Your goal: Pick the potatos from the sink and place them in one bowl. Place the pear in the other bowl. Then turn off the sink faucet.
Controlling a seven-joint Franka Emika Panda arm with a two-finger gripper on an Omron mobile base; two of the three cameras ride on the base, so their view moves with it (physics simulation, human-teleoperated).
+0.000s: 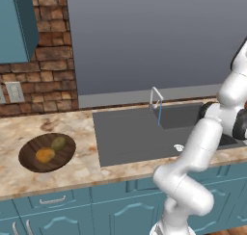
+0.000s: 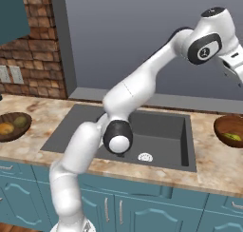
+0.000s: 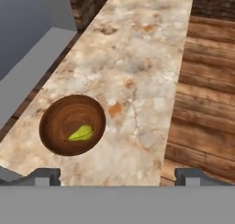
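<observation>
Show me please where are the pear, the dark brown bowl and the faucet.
pear (image 3: pixel 81 133): hand view, middle of the green fruit inside the reddish bowl.
dark brown bowl (image 1: pixel 29 151): left base view, bare left inner wall.
faucet (image 1: pixel 155 93): left base view, top of the arched spout.

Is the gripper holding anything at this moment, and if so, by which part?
Nothing is held. In the hand view the gripper is open, its fingers wide apart above the counter, and the pear lies loose in the reddish bowl.

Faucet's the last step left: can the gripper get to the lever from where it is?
Probably yes. The open gripper sits above the pear bowl; the faucet stands unobstructed behind the sink.
</observation>
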